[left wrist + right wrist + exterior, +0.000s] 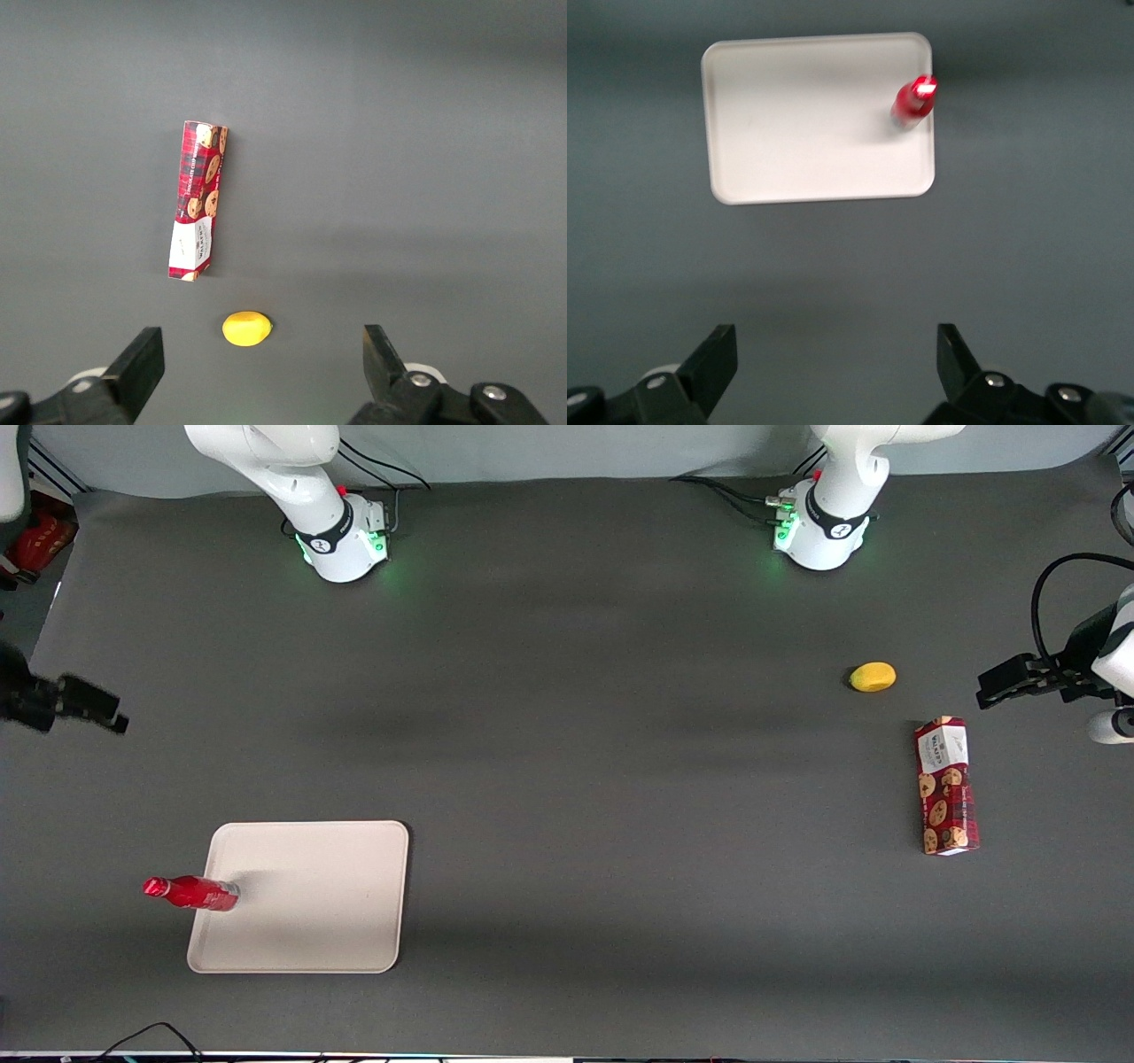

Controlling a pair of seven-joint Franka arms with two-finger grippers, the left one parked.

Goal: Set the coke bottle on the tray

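Observation:
The coke bottle (193,892), small, red and glossy, stands upright on the cream-white tray (310,895), just inside the rim on the working arm's end. The right wrist view also shows the bottle (914,99) standing on the tray (806,124) close to its rim. My right gripper (111,717) is open and empty. It hangs at the working arm's end of the table, farther from the front camera than the tray and well apart from the bottle. In the right wrist view the gripper (837,341) has only bare table between its fingers.
A red cookie box (946,786) and a yellow fruit (873,677) lie toward the parked arm's end of the table. Both show in the left wrist view, the box (198,201) and the fruit (245,328). The working arm's base (341,536) stands at the table's back edge.

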